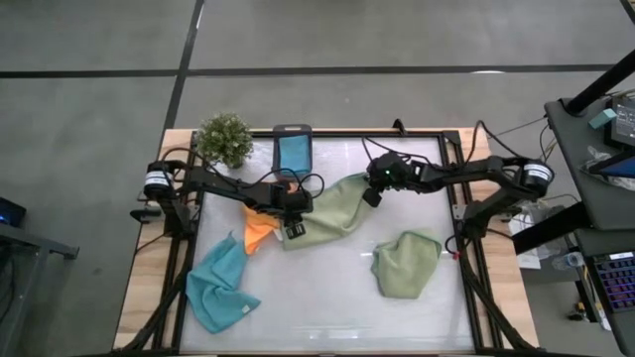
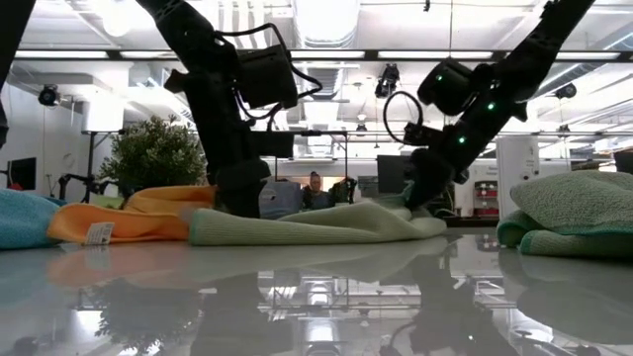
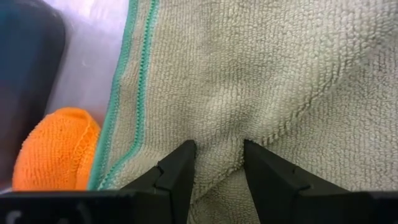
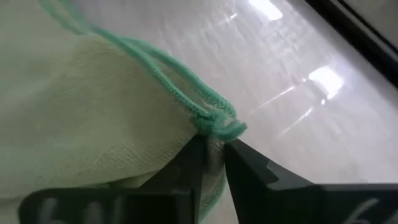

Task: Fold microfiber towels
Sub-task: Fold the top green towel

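Towels: five on the tabletop, one neatly folded.
Green towel: mid-tabletop, half folded.
Left hand: pinching its near corner.
Right hand: thinly pinching its far corner.
Left: four towels.

Near table edge open; blue towel, folded green towel flank, probably passable.

Bright, even light falls from ceiling lamps seen in the low view. The glossy counter mirrors them and the arms, and shows white glare patches in the right wrist view. Shadows are soft. The near green towel is slightly blurred there; the left wrist view is sharp.
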You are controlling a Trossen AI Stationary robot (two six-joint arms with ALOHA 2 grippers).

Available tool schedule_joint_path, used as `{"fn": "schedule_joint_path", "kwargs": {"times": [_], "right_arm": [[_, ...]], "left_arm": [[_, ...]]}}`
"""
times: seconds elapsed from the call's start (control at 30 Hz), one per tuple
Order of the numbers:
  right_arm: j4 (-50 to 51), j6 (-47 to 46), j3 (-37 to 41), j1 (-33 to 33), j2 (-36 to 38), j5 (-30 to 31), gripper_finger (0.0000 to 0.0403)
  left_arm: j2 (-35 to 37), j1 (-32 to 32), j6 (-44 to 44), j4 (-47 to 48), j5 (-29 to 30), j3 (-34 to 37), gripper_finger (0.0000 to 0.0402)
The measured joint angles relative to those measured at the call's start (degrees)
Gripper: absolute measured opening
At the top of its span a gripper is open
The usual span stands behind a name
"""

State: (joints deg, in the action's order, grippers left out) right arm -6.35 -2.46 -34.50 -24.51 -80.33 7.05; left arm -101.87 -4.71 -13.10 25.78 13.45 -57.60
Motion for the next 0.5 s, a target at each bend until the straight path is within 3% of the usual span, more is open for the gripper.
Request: {"fn": "schedule_joint_path", "kwargs": {"times": [0.23,0.4,0.5], "right_arm": [[0.3,-4.5,-0.7,-3.2,-1.9,-9.1,0.014],[5.3,-3.8,-0.7,-4.9,1.1,-9.0,0.0192],[13.3,-3.3,-1.6,-5.6,5.2,-9.0,0.0207]], "left_arm": [[0.1,0.0,0.0,1.1,0.2,0.0,0.0125],[0.1,0.0,0.0,1.1,0.2,0.0,0.0125],[0.1,0.0,0.0,1.1,0.2,0.0,0.0125]]}}
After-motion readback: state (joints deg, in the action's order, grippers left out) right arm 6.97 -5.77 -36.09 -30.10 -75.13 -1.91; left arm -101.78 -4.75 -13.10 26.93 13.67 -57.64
